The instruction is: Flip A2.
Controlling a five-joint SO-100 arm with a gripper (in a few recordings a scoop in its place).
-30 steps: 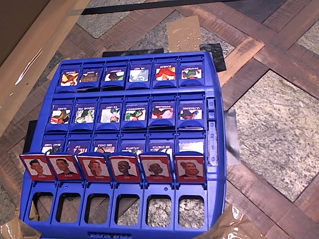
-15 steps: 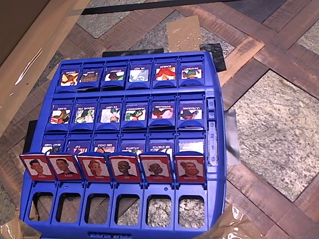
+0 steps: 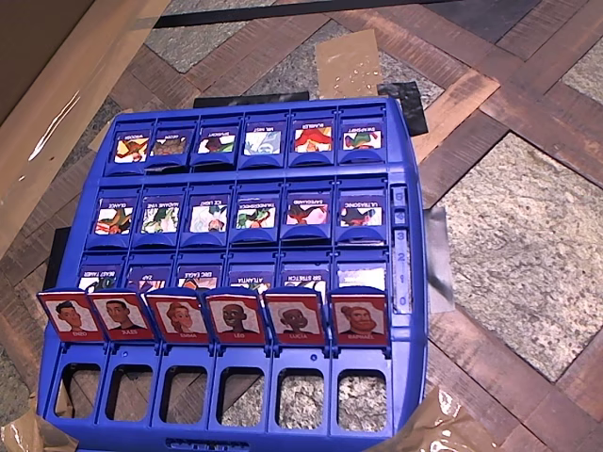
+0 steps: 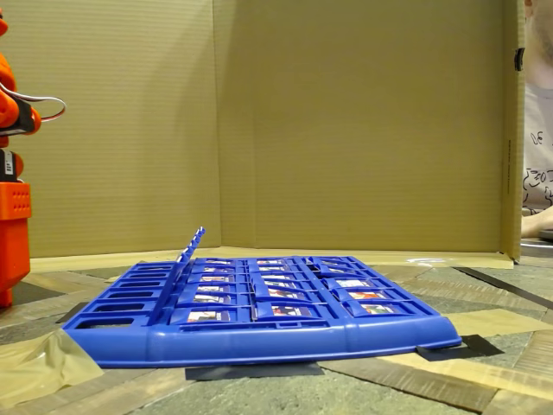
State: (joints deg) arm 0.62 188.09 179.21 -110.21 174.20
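The blue game board [image 3: 410, 141] lies flat on the floor. Its nearest row holds six red-framed portrait tiles standing upright. A2 [image 3: 118, 315] is the second from the left in the overhead view, a dark-haired portrait captioned JULES, between ENZO [image 3: 68, 315] and EMMA [image 3: 179, 317]. LEO [image 3: 236, 317] stands further right. In the fixed view that upright row [image 4: 190, 246] shows edge-on at the board's left end. Part of the orange arm [image 4: 10, 207] stands at the left edge of the fixed view, well clear of the board [image 4: 259, 341].
The three far rows of tiles lie flat, showing blue-framed cartoons. Cardboard walls [image 4: 346, 121] close off the back, and a cardboard panel [image 3: 57, 94] runs along the board's left side. Tape patches [image 3: 347, 61] hold the board's edges down. Stone and wood floor [image 3: 528, 235] spreads to the right.
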